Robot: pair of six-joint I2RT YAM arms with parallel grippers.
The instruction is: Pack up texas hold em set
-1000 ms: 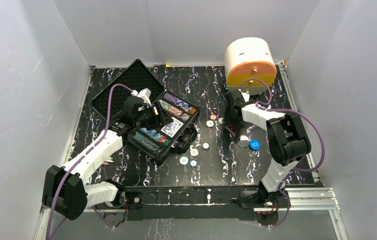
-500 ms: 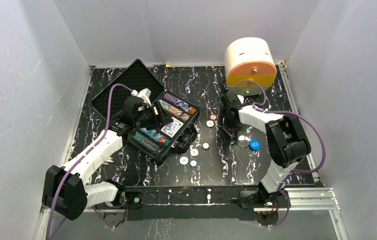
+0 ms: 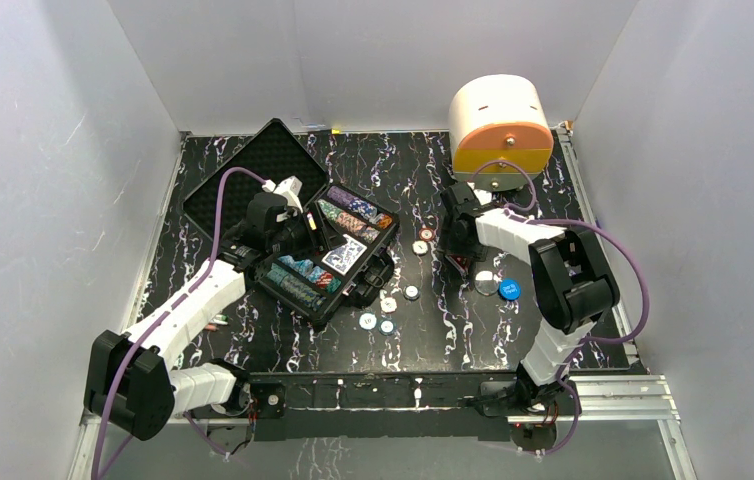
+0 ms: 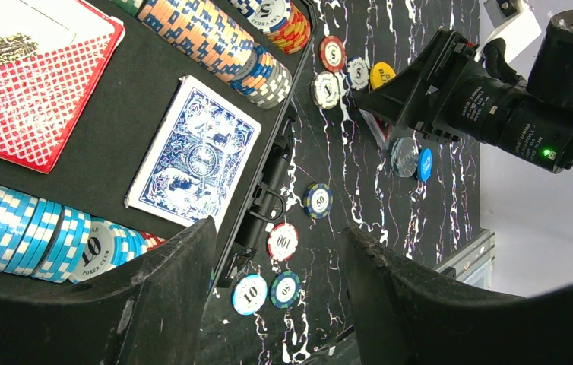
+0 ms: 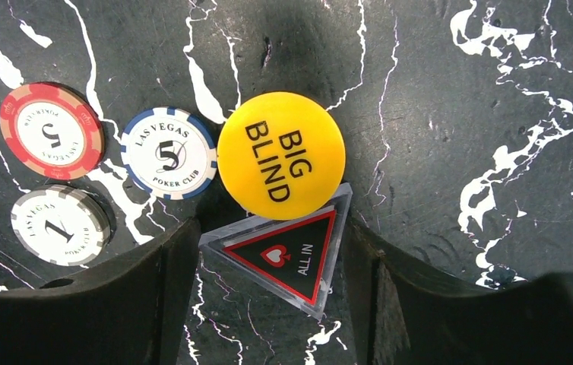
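- Case (image 3: pixel 328 255): sits open on the left half of the table, with its foam lid (image 3: pixel 243 180) laid back toward the far-left corner. Chip rows, a blue deck (image 4: pixel 194 162) and a red deck (image 4: pixel 36 87) are seated inside.
- Left claw (image 4: pixel 280 293): spread wide and empty, hanging over the case's right rim.
- Right claw (image 5: pixel 268 266): spread wide and gripping a clear triangular marker, low over the table right of centre. Its jaws stand either side of the marker (image 5: pixel 283 255).
- Yellow disc (image 5: pixel 281 155): lies touching the marker's far edge. Three chips (image 5: pixel 169 153) lie just beside it, on the side toward the case.
- Outstanding: four more chips (image 4: pixel 282 241) lie just beside the case's near-right side. A blue disc (image 3: pixel 509 290) and a pale disc (image 3: pixel 487 283) lie nearer the right edge. Judgement: packing is well short of done.
- Risk one: the marker is thin and flat, so jaws gripping it may skid over its edges or flip it out of hold.
- Risk two: a dragging move may shove the yellow disc and scatter the neighbouring chips.
- Risk three: the left arm occupies the space over the case, so a delivery by the right arm could bring the two into contact.
- Risk four: any piece standing proud of its slot would keep the lid from shutting.
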